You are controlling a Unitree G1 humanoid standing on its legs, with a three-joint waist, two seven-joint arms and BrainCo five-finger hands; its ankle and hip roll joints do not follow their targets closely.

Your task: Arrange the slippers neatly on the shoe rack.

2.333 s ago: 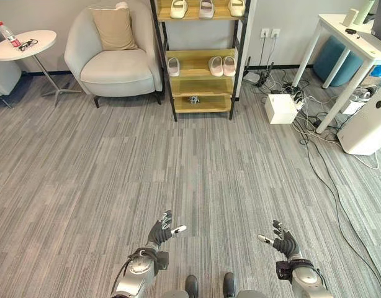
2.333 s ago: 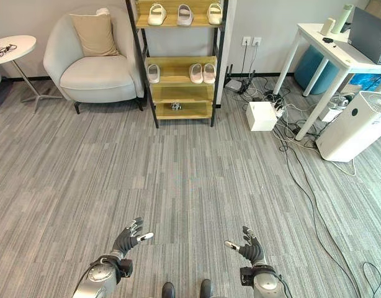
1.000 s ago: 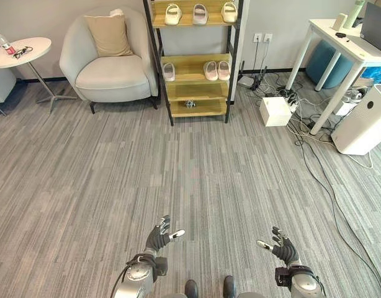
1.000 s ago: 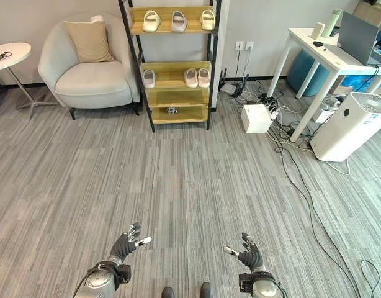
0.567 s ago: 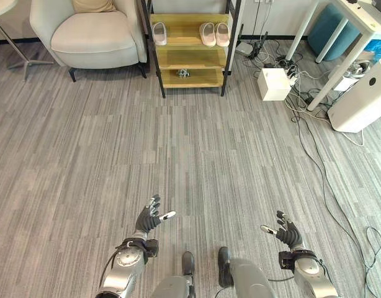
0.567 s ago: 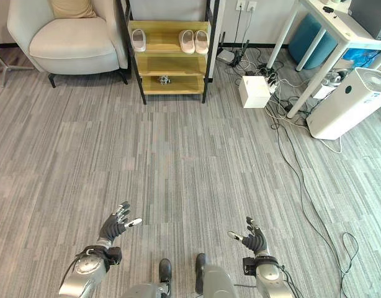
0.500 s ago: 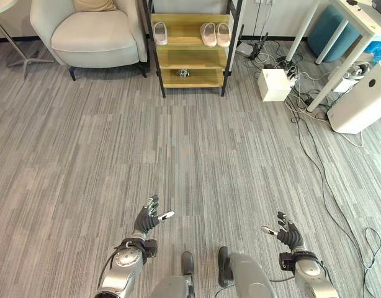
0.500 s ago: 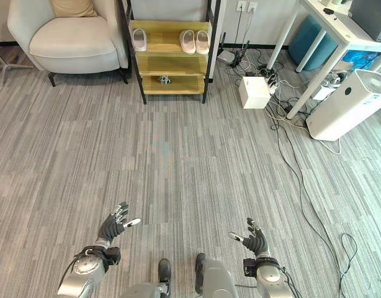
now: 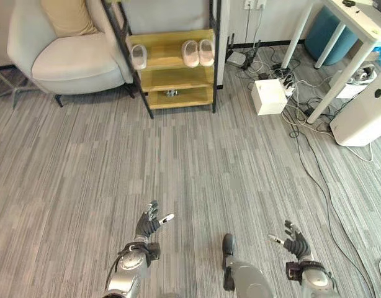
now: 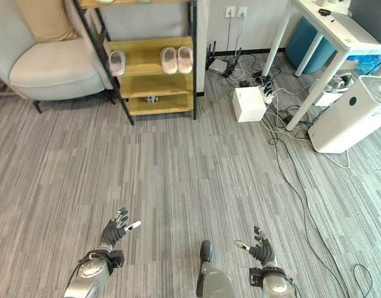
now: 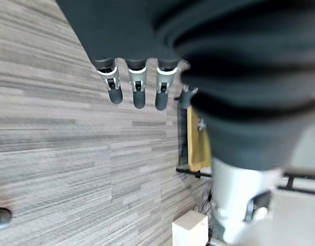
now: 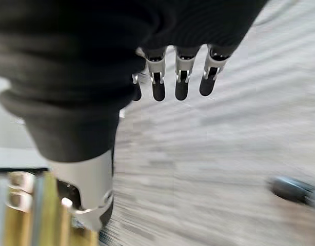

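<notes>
Meanwhile the view has swung: the shoe rack (image 9: 172,65) now sits up left, well apart from the robot. Left hand (image 9: 148,225) and right hand (image 9: 295,243) hang relaxed and empty. Paired slippers (image 9: 198,52) and lone slipper (image 9: 139,56) rest on the shelf; approach pending.
</notes>
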